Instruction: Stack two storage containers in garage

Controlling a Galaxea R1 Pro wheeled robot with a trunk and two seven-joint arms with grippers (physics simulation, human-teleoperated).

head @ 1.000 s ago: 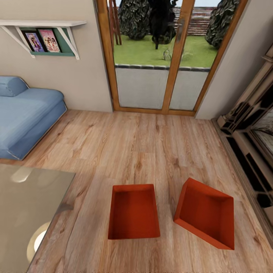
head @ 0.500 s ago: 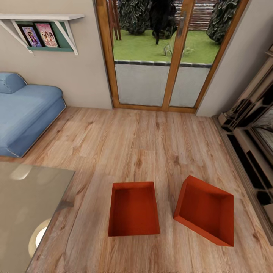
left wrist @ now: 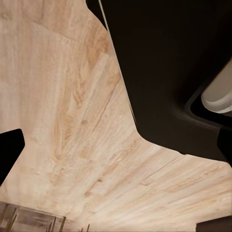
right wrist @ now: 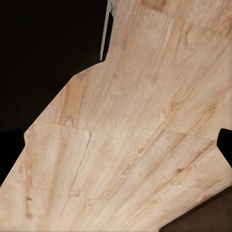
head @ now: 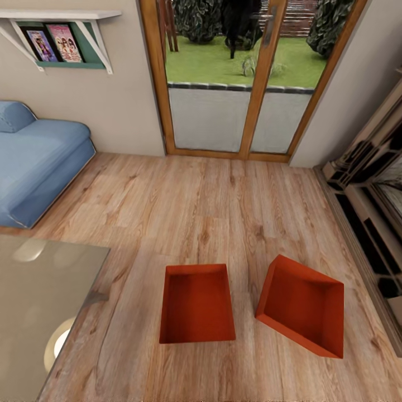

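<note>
Left container [head: 196, 304] long axis toward glass doors [head: 241, 78] — right container [head: 302, 306] skewed, tilted; jaw state indiscernible.

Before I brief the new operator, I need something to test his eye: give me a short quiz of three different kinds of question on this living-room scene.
1. True or false: the two storage containers, left container and right container, are stacked.
2. Which container sits square to the head view? A) left container B) right container
3. Fill in: both containers rest on the ____ floor.

Key:
1. False; they stand side by side, apart.
2. A; the right container is turned at an angle.
3. Light wood-plank; the blue sofa and glass doors mark the living room.
</note>
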